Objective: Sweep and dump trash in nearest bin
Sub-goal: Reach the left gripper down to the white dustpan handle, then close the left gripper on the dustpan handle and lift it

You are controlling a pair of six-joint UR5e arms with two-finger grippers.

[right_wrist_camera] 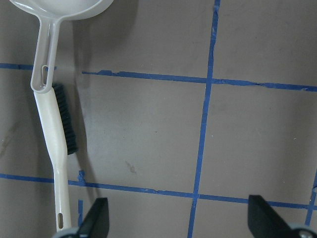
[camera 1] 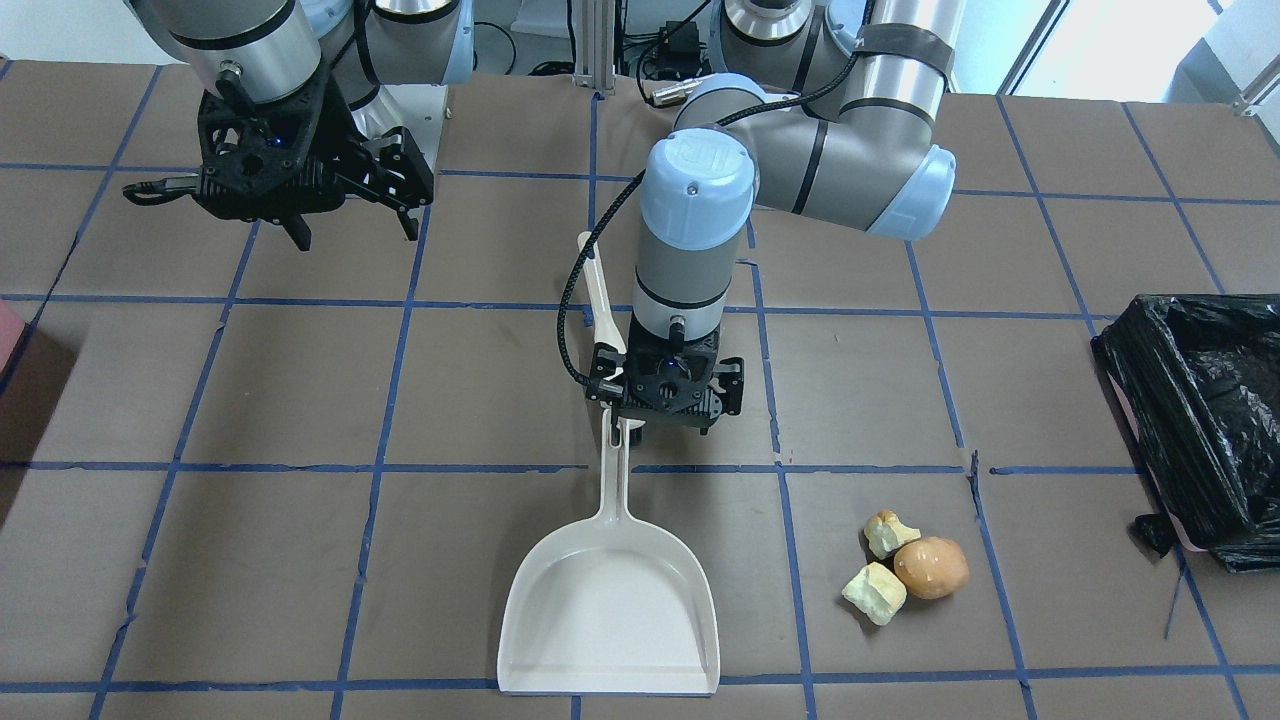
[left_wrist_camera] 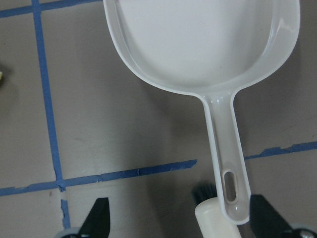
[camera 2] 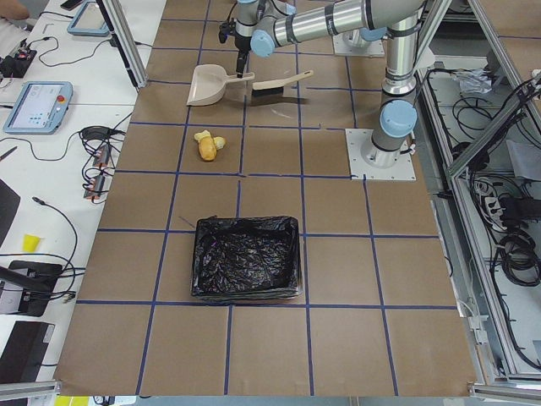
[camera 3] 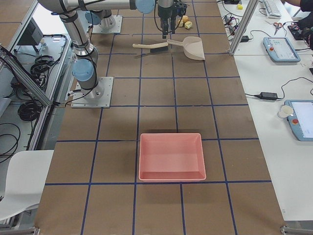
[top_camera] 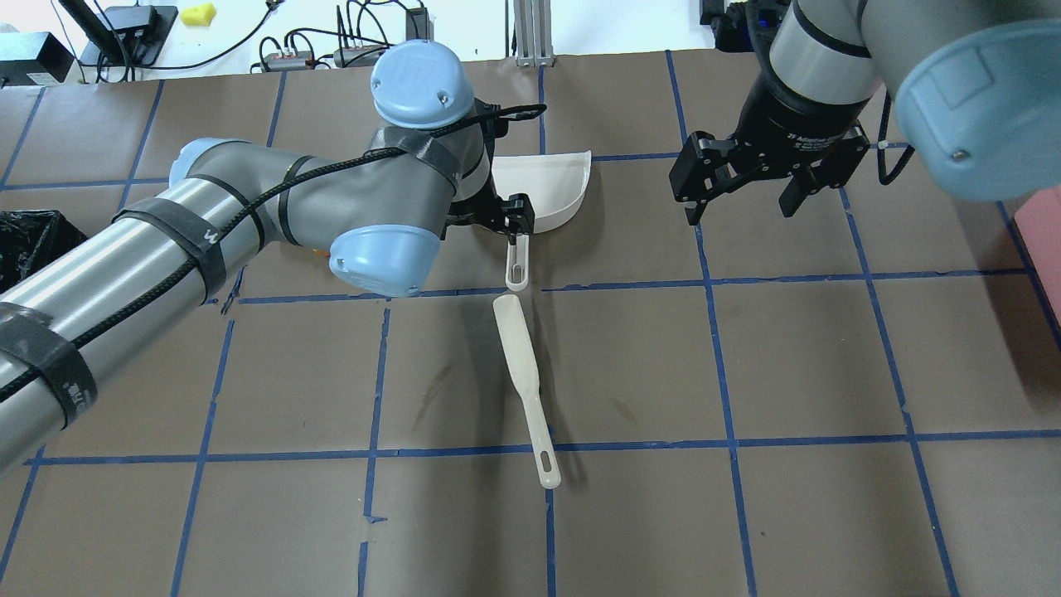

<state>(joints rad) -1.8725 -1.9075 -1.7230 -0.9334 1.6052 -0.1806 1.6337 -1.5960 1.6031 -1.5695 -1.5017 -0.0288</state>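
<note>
trash (camera 2: 208, 145) lies between dustpan (camera 2: 205, 86) and black-lined bin (camera 2: 246, 257).

A robotics lab: tape-gridded table (camera 2: 338, 279), teach pendants (camera 2: 38, 106), loose cables (camera 2: 510, 241) alongside.

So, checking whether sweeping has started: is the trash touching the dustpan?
Apart. The front-facing view shows a bare strip of table between the dustpan rim and the trash, which lies off to its side.
</note>
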